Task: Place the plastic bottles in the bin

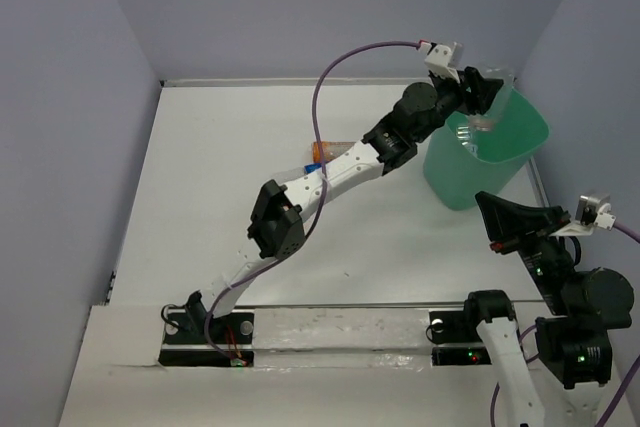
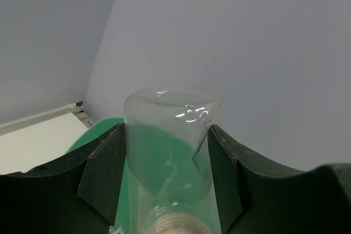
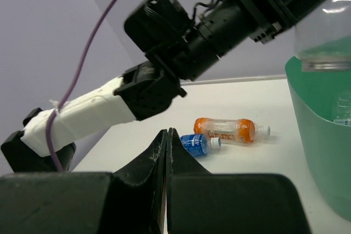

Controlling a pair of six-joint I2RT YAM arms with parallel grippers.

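My left gripper (image 1: 480, 95) clamps a clear bottle (image 2: 167, 130) over the open mouth of the bin (image 1: 470, 182) — let go now and it should drop in.

The bin (image 1: 452, 183) stands at the bench's far right corner, with a bottle (image 1: 462, 135) in it. Above its open mouth the left gripper (image 1: 485, 97) holds another bottle (image 2: 170, 146). Left of the bin, mid-bench, two bottles (image 3: 227, 130) (image 3: 196, 142) lie just beside each other. The right gripper (image 1: 488, 207) sits before the bin, near the right edge.
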